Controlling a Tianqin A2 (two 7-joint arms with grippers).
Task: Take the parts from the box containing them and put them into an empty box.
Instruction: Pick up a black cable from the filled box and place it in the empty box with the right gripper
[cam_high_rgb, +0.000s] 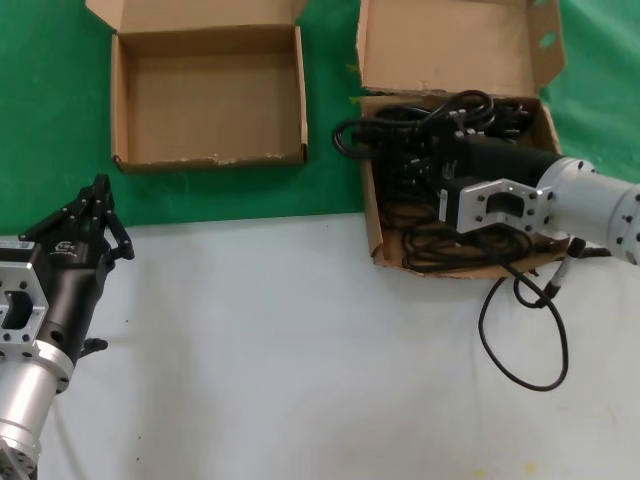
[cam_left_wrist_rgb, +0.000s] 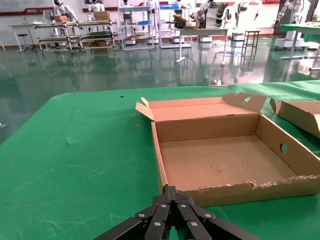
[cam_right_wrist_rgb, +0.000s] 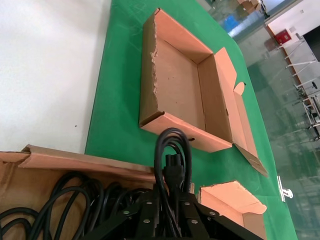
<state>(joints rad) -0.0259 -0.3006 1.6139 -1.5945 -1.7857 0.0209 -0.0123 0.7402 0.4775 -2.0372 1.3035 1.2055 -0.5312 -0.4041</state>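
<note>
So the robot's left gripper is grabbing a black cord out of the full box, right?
Not quite: it's the right gripper closing on the black cord, above the full box; the right wrist view shows it. The left gripper waits near the empty box.

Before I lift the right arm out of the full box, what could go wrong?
The right gripper is closing its jaws on a coiled power cord whose loop hangs over the box wall; it might snag. Neighbouring cords lie tangled beside it and could drag along. The empty box sits well off to the side, so a loose grip may drop the cord.
</note>
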